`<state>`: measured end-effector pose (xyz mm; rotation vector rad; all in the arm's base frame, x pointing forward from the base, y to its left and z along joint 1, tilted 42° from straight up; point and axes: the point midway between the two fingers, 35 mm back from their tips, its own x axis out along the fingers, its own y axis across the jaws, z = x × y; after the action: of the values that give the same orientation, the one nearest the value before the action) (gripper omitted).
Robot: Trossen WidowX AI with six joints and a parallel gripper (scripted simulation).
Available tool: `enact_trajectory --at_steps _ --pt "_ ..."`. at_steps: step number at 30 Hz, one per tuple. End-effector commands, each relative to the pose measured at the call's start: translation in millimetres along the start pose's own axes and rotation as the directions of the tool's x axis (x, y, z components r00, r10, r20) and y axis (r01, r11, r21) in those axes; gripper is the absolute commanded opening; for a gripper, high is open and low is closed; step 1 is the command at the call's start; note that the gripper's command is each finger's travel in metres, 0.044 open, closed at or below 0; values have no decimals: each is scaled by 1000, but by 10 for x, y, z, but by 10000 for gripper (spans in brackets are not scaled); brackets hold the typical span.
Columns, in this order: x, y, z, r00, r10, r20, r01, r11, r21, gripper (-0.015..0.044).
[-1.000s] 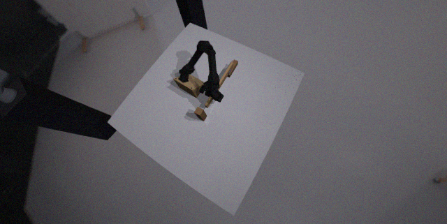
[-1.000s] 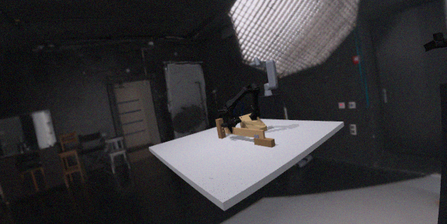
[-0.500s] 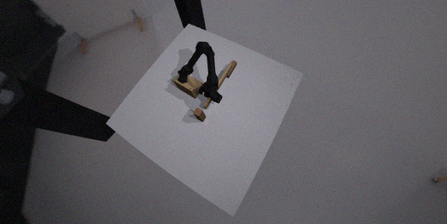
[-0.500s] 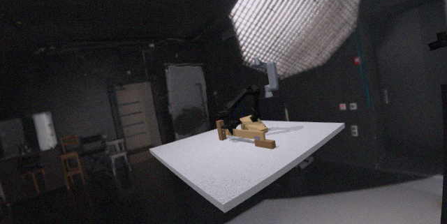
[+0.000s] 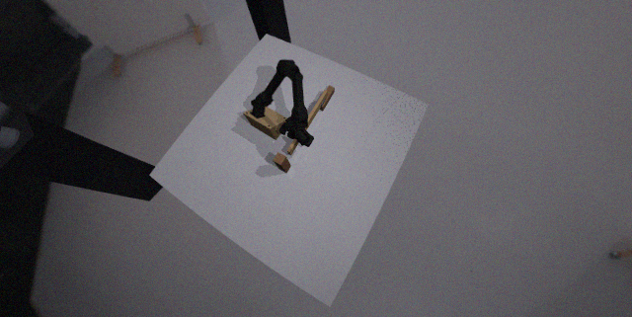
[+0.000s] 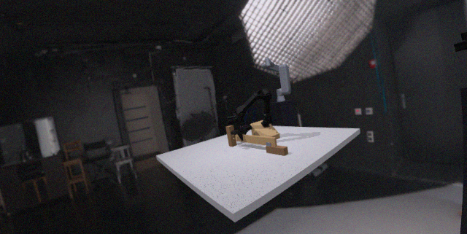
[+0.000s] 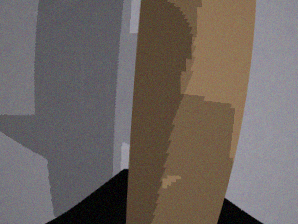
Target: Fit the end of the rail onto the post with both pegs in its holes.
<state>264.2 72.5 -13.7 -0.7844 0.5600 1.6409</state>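
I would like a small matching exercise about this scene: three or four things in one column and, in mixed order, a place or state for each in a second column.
Things:
1. rail
2. gripper
3. post
4. footboard block

Places or states:
A. stands alone on the table, nearest the camera in the top view
B. holds the rail's far end
C. shut on the rail near its near end
D. long wooden piece running between the two wooden ends

Pairs: 1-D, 2-C, 3-A, 4-B

A studio: big softbox (image 6: 310,19) lights dim room.
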Motion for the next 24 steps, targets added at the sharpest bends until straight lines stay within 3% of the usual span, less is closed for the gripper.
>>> enact_trajectory --at_steps 1,24 --pt "-9 -7 -26 1000 -4 -4 4 1000 -3 0" --pt "-15 -12 -91 1000 -4 -4 4 1000 -3 0"
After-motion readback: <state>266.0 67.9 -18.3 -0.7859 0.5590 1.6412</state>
